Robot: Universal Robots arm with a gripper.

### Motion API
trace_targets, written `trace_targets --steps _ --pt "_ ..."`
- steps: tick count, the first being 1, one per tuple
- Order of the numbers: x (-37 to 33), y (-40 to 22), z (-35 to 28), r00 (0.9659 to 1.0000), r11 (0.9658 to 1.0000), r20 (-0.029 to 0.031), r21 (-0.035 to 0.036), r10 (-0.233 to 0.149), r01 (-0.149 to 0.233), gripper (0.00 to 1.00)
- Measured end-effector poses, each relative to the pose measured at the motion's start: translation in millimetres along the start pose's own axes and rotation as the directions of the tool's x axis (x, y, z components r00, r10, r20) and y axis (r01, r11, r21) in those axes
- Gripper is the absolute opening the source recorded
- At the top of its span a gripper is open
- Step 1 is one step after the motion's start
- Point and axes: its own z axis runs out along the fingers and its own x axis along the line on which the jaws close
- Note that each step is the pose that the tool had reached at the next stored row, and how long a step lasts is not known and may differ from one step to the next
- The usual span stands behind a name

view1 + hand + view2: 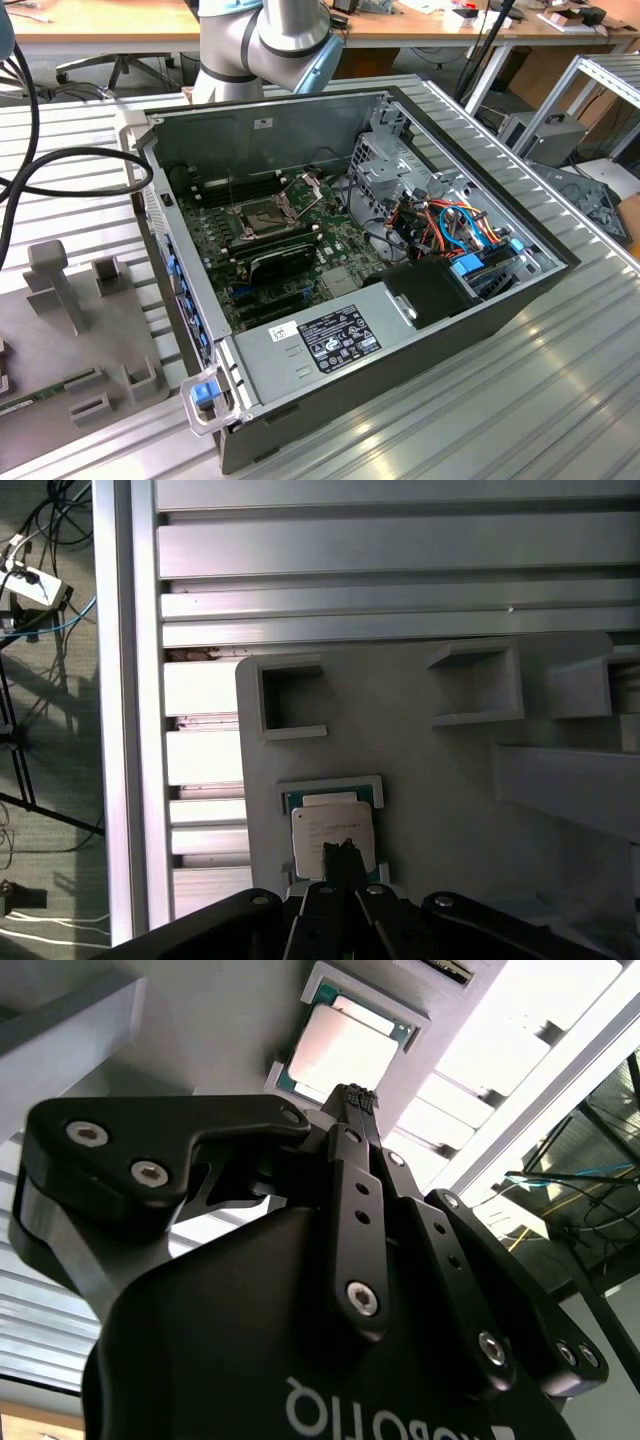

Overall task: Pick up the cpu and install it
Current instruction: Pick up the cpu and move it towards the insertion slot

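Observation:
The cpu is a small flat square chip with a pale grey face. It lies in a shallow framed pocket of a grey holder plate; in the second wrist view the cpu sits just past my fingertips. My gripper hangs over the chip's near edge with its two black fingers pressed together and nothing between them; whether the tips touch the chip I cannot tell. In the second wrist view the gripper looks the same. The motherboard's silver cpu socket lies open inside the computer case.
The holder plate carries several raised square pockets and rests on a slatted aluminium table, whose edge rail drops off to a floor with cables. Beside the case lies the same grey holder plate with its upright blocks. The arm rises behind the case.

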Motion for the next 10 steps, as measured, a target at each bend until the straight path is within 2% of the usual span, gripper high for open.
trace_targets --steps 10 --pt "0.0 0.0 0.7 1.0000 1.0000 0.0000 0.0001 0.000 0.000 0.11"
